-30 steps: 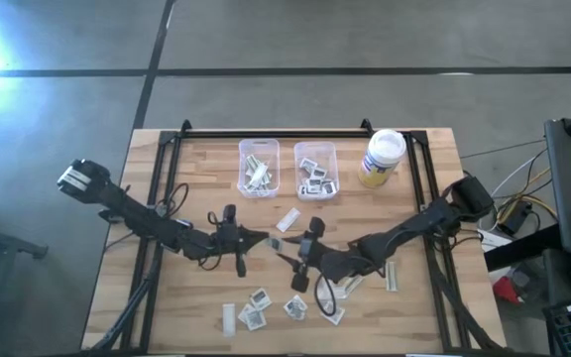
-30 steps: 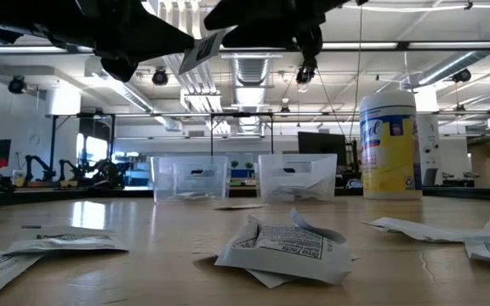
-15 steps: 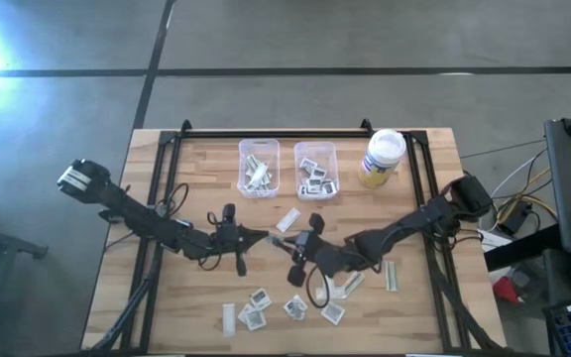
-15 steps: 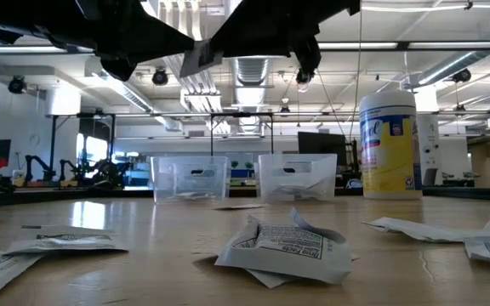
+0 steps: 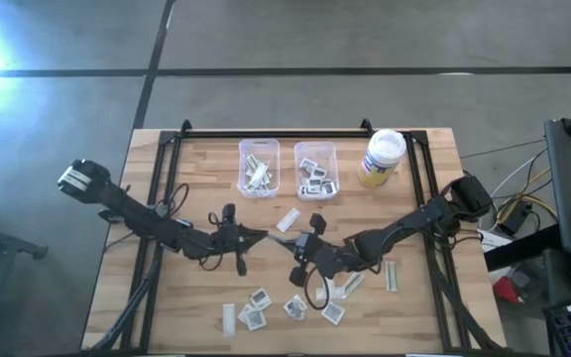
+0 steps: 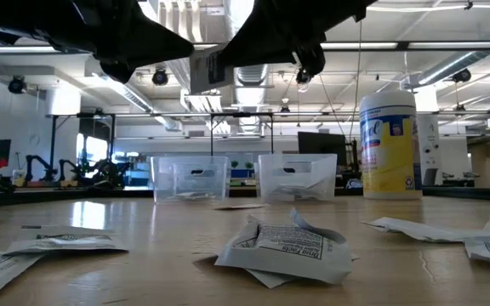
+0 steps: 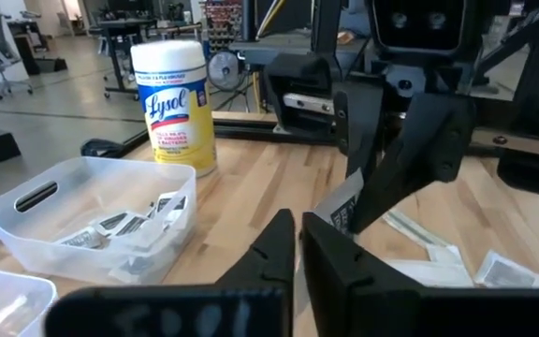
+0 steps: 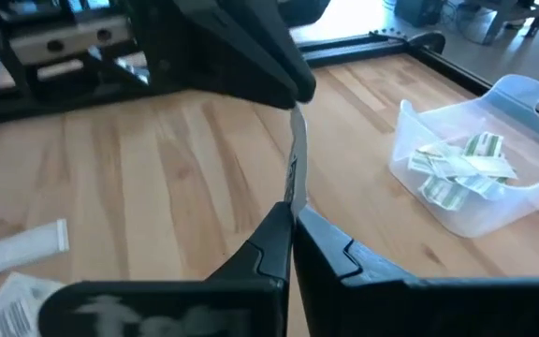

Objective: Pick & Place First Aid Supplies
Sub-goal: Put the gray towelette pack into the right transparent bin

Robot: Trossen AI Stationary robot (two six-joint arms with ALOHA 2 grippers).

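Note:
A small white paper packet (image 5: 280,241) hangs in the air over the table's middle, between my two grippers. My right gripper (image 5: 293,245) is shut on it. The packet shows edge-on in the right wrist view (image 8: 295,159) and as a grey square in the low view (image 6: 209,72). My left gripper (image 5: 263,236) is shut, its tips (image 7: 298,223) right at the packet's free end. One more packet (image 5: 287,220) lies flat just beyond them. Several others (image 5: 256,307) lie near the table's front edge. My right gripper pinches one end of the packet (image 8: 294,198) between its two fingers. The fingers come level from the table's right side. The packet sticks out past the fingertips toward my left gripper, clear of the table. My left gripper's shut tips (image 8: 299,92) stand at the packet's free end; whether they touch it, I cannot tell.
Two clear bins stand at the far middle, the left one (image 5: 243,169) and the right one (image 5: 299,169), both with packets inside. A white-lidded yellow jar (image 5: 382,157) stands to their right. Long pale strips (image 5: 393,276) lie at the right front.
My right gripper has shifted a little toward my left gripper and turned. The packet it holds has swung from a slant to nearly broadside in the low view, and it now sits slightly lower, beside the left gripper's tips.

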